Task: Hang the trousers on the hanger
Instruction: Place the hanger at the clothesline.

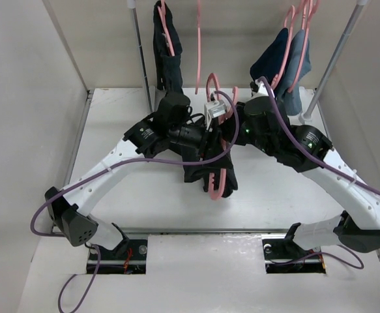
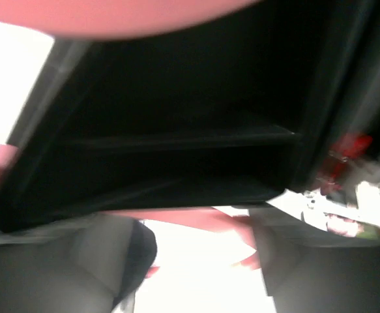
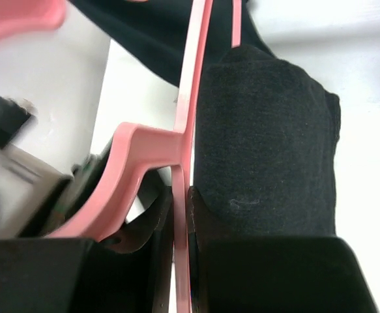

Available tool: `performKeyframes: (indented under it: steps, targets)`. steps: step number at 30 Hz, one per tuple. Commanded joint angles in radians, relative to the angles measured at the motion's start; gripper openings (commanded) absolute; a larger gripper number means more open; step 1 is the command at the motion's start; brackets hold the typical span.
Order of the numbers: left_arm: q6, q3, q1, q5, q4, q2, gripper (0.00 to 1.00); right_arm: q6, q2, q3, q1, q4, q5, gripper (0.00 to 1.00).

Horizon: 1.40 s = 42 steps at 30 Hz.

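Note:
The pink hanger [image 1: 221, 134] stands upright over the middle of the table, hook up, between both arms. The black trousers [image 1: 209, 173] hang folded over its lower bar, down onto the table. My right gripper [image 1: 234, 130] is shut on a thin bar of the hanger [image 3: 180, 248], with the trousers' fabric [image 3: 268, 130] against the right finger. My left gripper [image 1: 206, 140] is at the hanger's left side. In the blurred left wrist view its fingers [image 2: 46, 274] stand wide apart, the gripper [image 2: 203, 228] open, with a pink bar [image 2: 196, 218] and dark cloth [image 2: 176, 98] just beyond them.
A rail on two poles [image 1: 141, 59] crosses the back. A dark pair [image 1: 167, 52] hangs at its left, an empty pink hanger [image 1: 198, 39] in the middle, a navy garment [image 1: 287, 62] at the right. Enclosure walls [image 1: 27, 98] flank the table.

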Motion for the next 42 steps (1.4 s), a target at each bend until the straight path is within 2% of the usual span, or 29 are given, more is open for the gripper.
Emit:
performKeyframes:
  steps: [1, 2, 4, 5, 7, 8, 12, 13, 15, 16, 19, 20, 24, 25, 26, 29, 39, 42]
  targets:
    - [-0.009, -0.036, -0.016, 0.028, 0.029, -0.017, 0.49, 0.008, -0.039, 0.061, 0.001, 0.141, 0.079, 0.00]
    - [-0.009, -0.046, -0.016, 0.037, 0.029, -0.017, 0.40, 0.008, -0.040, 0.048, 0.001, 0.154, 0.079, 0.00]
    - [-0.009, -0.046, -0.016, 0.046, 0.029, -0.028, 0.27, 0.008, -0.066, 0.015, 0.001, 0.182, 0.079, 0.00]
    - [-0.009, -0.046, -0.016, 0.058, 0.029, -0.028, 0.16, 0.008, -0.066, 0.004, 0.001, 0.182, 0.079, 0.00]
    - [-0.021, -0.046, -0.016, 0.069, 0.040, -0.038, 0.08, 0.008, -0.075, -0.025, 0.001, 0.194, 0.064, 0.00]
    - [-0.021, -0.037, -0.016, 0.083, 0.050, -0.038, 0.00, 0.008, -0.084, -0.036, -0.008, 0.220, 0.029, 0.00]
    - [-0.053, 0.006, -0.016, 0.127, 0.072, -0.038, 0.00, -0.001, -0.107, -0.102, -0.079, 0.279, -0.096, 0.00]
    - [-0.064, 0.022, -0.016, 0.155, 0.091, -0.047, 0.00, -0.021, -0.124, -0.120, -0.096, 0.299, -0.172, 0.06]
    - [-0.119, 0.031, 0.010, 0.193, 0.130, -0.047, 0.00, -0.053, -0.171, -0.194, -0.143, 0.364, -0.246, 0.29]
    - [-0.153, 0.031, 0.022, 0.234, 0.157, -0.047, 0.00, -0.062, -0.193, -0.224, -0.157, 0.391, -0.280, 0.52]
    - [-0.295, 0.011, 0.063, 0.285, 0.297, -0.047, 0.00, -0.072, -0.291, -0.361, -0.212, 0.501, -0.422, 0.69]
    - [-0.323, 0.011, 0.064, 0.313, 0.355, -0.047, 0.00, -0.072, -0.315, -0.393, -0.225, 0.529, -0.493, 0.71]
    - [-0.420, -0.013, 0.074, 0.343, 0.472, -0.047, 0.00, -0.055, -0.395, -0.521, -0.252, 0.641, -0.596, 0.71]
    - [-0.435, -0.023, 0.074, 0.353, 0.489, -0.047, 0.00, -0.046, -0.395, -0.550, -0.261, 0.662, -0.605, 0.68]
    - [-0.451, -0.023, 0.074, 0.353, 0.506, -0.047, 0.00, -0.035, -0.395, -0.559, -0.262, 0.671, -0.605, 0.59]
    - [-0.474, -0.033, 0.074, 0.353, 0.520, -0.047, 0.00, -0.006, -0.395, -0.590, -0.262, 0.745, -0.669, 0.45]
    - [-0.538, -0.063, 0.074, 0.342, 0.607, -0.057, 0.00, 0.040, -0.336, -0.599, -0.262, 0.784, -0.740, 0.42]
    - [-0.538, -0.063, 0.074, 0.342, 0.607, -0.057, 0.00, 0.040, -0.326, -0.599, -0.262, 0.793, -0.766, 0.20]
